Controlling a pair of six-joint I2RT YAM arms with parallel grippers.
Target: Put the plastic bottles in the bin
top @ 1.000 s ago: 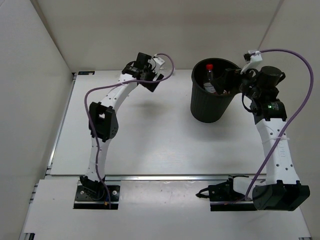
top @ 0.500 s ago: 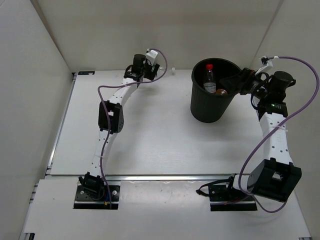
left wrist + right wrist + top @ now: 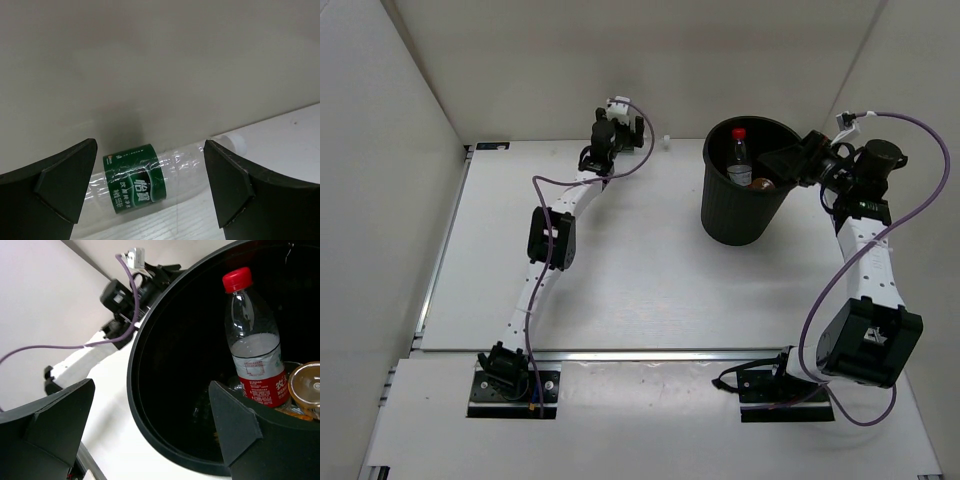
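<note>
Where the green-label bottle lay on its side against the back wall, the left gripper framed it with fingers spread wide. Light and thin-walled, it would likely dent or roll, so its labelled middle looked the best hold. The right gripper gaped empty at the rim of the bin.

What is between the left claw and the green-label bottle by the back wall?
Nothing visible. The green-label bottle lies on its side against the wall, straight ahead of the open left claw.
</note>
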